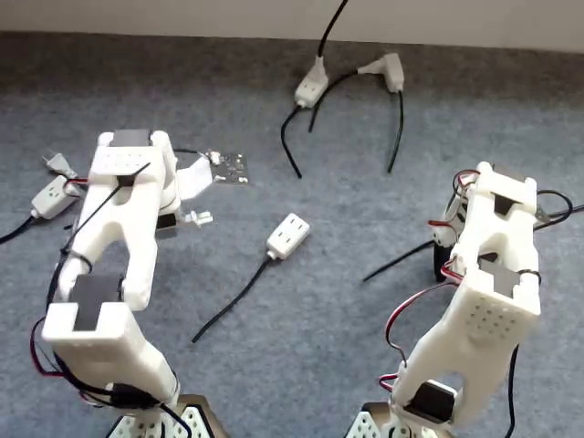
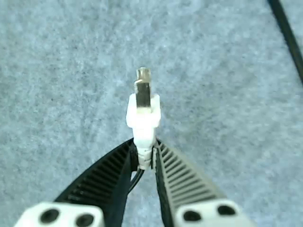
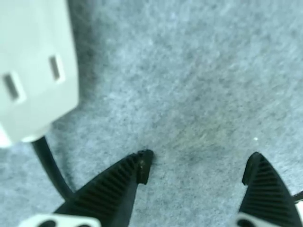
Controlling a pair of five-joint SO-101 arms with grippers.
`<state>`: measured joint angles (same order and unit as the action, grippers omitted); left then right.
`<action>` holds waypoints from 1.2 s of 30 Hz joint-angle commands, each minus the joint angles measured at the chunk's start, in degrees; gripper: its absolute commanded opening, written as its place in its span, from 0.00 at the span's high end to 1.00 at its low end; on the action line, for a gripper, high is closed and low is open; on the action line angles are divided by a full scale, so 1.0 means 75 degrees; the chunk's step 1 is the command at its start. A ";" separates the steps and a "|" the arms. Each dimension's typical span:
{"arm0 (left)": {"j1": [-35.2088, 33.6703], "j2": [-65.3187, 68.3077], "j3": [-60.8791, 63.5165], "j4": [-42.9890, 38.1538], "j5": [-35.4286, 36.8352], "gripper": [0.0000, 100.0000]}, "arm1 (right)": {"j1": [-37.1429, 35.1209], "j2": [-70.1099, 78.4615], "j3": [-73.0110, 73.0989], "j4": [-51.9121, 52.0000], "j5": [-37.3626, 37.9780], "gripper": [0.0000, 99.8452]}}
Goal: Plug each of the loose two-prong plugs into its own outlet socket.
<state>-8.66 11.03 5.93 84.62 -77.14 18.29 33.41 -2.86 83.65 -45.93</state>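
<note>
**Operator:** What does the left gripper have?

**Observer:** Your left gripper (image 2: 146,152) is closed tight on the small white plastic two-prong plug (image 2: 143,112). Its black ribbed fingers (image 2: 113,175) pinch the narrow rear end of the plug, where a thin black wire comes out. The metal prongs point straight away from the wrist, over the grey carpet (image 2: 57,71).

**Operator:** Where is a socket for it?

**Observer:** In the high view, a white rectangular outlet socket (image 1: 287,234) with a black cord lies in the middle of the carpet, between your two arms. The held plug is on its left side, near it but apart.

**Operator:** And the right gripper?

**Observer:** Your right gripper (image 3: 199,168) is wide open and holds nothing. Its two fingers stand well apart above the carpet. Near one finger lies a white socket block (image 3: 33,71) with two slots showing. Its thick black cable (image 3: 47,161) passes just beside that finger.

**Operator:** Other parts?

**Observer:** At the far edge, another white socket (image 1: 311,85) and a white angled plug (image 1: 388,68) lie near each other, not touching. One more white socket piece (image 1: 52,197) lies beside your left arm, near the left edge.
</note>
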 commanded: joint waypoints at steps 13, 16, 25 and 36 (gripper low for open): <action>-0.0229 0.0475 0.1588 -0.0949 -0.0821 0.99 | -0.0182 0.0041 0.0053 -0.0311 -0.0023 0.66; -0.0135 0.0404 0.1553 -0.1149 -0.0188 0.95 | -0.0182 0.0041 0.0053 -0.0311 -0.0023 0.66; -0.0100 0.0404 0.1319 -0.1090 0.0012 0.88 | -0.0182 0.0041 0.0053 -0.0311 -0.0023 0.66; 0.0416 0.0404 0.1319 -0.1090 0.0012 0.89 | -0.0182 0.0041 0.0053 -0.0322 -0.0023 0.66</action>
<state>-8.31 14.90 17.54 76.62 -77.05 18.29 33.41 -2.86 83.65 -45.93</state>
